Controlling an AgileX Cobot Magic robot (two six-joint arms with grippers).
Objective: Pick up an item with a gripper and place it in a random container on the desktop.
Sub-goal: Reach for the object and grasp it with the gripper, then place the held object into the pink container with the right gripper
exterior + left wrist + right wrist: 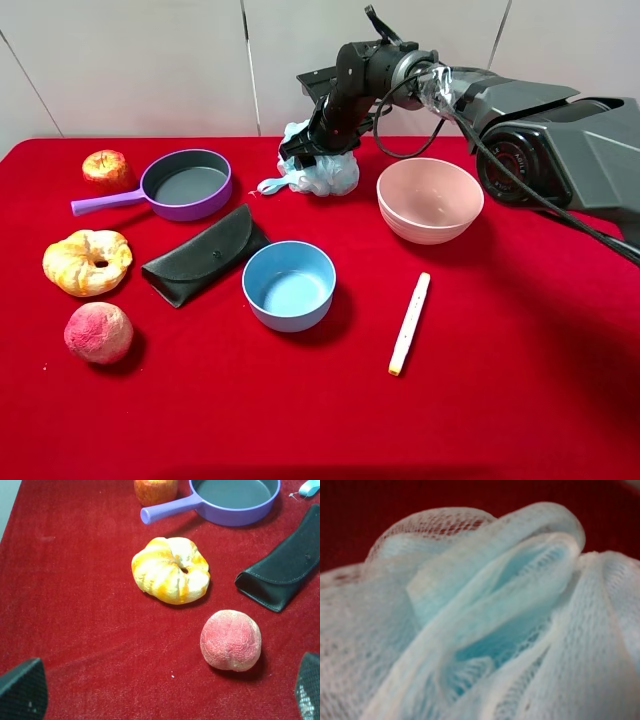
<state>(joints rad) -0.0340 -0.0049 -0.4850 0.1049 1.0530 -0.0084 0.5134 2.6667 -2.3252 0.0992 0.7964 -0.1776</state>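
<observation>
The light blue mesh bath pouf (332, 176) lies on the red desktop (500, 400) at the back, left of the pale pink bowl (430, 226). Its loop cord (270, 186) trails to the left. My right gripper (308, 148) is pressed down into the top of the pouf. The pouf (495, 620) fills the right wrist view and no fingers show there, so the jaws' state is hidden. My left gripper (165, 695) is open and empty above the cloth, near a pink peach (231, 640). It is out of the exterior high view.
A blue bowl (290, 312) stands in the middle, a white marker (409, 323) to its right. A black pouch (205, 255), a purple pan (186, 210), an apple (105, 168), a bread ring (87, 262) and the peach (98, 332) lie on the left.
</observation>
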